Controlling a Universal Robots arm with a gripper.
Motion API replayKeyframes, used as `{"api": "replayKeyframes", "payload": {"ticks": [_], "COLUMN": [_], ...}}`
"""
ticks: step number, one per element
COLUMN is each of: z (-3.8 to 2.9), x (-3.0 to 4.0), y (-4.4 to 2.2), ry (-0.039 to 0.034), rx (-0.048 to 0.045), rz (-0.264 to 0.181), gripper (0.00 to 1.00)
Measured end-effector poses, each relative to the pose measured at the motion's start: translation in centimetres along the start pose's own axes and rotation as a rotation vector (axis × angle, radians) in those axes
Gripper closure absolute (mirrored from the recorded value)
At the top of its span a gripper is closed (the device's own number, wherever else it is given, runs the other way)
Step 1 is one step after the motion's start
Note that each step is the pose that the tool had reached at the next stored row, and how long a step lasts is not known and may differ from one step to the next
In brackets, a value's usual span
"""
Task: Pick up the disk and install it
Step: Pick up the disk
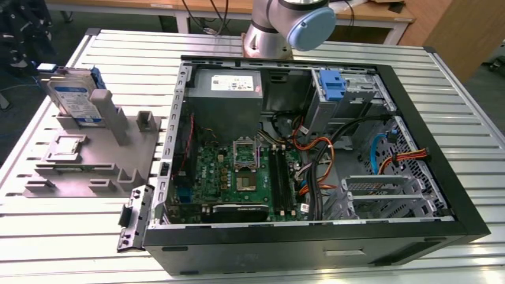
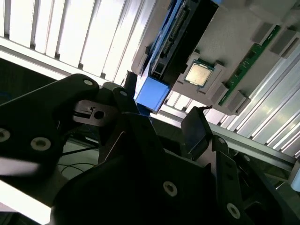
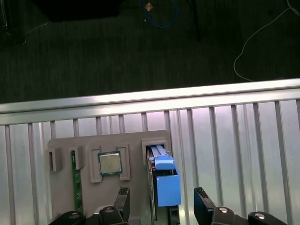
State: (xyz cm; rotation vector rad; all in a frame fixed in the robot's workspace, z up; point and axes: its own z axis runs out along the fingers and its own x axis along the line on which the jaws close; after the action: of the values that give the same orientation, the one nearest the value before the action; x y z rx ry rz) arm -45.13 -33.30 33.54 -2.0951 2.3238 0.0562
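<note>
One disk (image 1: 71,97) upright in holder (image 1: 94,163), processor (image 3: 109,163) beside

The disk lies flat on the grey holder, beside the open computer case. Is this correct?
Not quite. The disk does not lie flat: it stands upright on its edge in a slot of the grey holder, as the exterior view shows. It is indeed beside the open computer case.
</note>
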Motion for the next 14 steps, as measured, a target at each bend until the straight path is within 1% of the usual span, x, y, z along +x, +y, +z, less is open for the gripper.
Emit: {"api": "replayKeyframes", "payload": {"ticks": [2, 3, 4, 8, 14], "z": [0.14, 0.25, 0.36, 0.83, 0.87], "x": [0.01, 0.00, 0.01, 0.05, 0.05], "y": [0.00, 0.01, 0.02, 0.17, 0.19], "ry": [-0.0141, -0.0189, -0.0200, -0.0206, -0.0210], "rx": [-0.0014, -0.0017, -0.0019, -0.0027, -0.0027], "rz": [0.000, 0.000, 0.000, 0.000, 0.000], "gripper": [0.35, 0.35, 0.35, 0.35, 0.35]}}
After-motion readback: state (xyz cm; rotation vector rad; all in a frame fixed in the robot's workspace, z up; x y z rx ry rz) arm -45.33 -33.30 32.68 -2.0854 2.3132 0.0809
